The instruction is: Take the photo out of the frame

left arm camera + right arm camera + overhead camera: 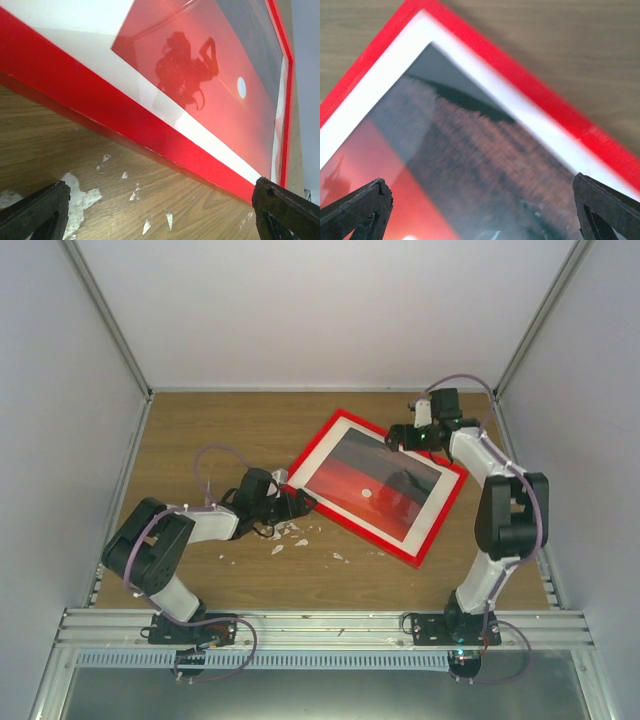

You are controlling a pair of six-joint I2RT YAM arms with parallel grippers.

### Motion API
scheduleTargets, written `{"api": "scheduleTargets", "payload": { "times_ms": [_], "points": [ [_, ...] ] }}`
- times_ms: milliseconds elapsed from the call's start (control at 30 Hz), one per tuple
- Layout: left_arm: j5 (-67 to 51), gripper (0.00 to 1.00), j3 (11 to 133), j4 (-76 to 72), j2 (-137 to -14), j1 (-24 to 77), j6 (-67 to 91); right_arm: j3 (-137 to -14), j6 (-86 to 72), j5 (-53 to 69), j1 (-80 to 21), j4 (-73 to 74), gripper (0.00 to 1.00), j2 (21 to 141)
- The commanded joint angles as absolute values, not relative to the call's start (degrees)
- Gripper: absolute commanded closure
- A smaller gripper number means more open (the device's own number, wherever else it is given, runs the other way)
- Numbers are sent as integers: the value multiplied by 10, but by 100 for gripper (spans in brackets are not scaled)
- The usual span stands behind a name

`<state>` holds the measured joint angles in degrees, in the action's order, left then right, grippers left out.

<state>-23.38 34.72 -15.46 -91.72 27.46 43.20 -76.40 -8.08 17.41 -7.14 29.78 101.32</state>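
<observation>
Photo (375, 485) dim under reflections in frame (350, 524), edges cut off; left gripper (160, 189), right gripper (480, 182) wide, empty.

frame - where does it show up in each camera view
top external: the frame lies tilted, just right of centre.
left wrist: its red edge runs diagonally, upper left to lower right.
right wrist: one corner points toward the top.
shared landmark: the white mat inside the red.
</observation>
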Motion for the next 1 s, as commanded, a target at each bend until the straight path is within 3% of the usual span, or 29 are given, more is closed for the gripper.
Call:
{"api": "scheduleTargets", "payload": {
  "times_ms": [0, 267, 500, 967],
  "points": [
    [-242, 1, 352, -174, -945, 290, 444, -831, -66, 214, -26, 294, 0, 1101],
    [-239, 1, 370, -167, -970, 301, 447, -913, -46, 263, 41, 314, 1, 1209],
    [-221, 1, 400, -135, -997, 302, 421, -910, -37, 271, 43, 332, 1, 1247],
    [-125, 1, 551, -7, -1064, 297, 317, -703, -90, 283, 5, 291, 0, 1097]
  ]
}}
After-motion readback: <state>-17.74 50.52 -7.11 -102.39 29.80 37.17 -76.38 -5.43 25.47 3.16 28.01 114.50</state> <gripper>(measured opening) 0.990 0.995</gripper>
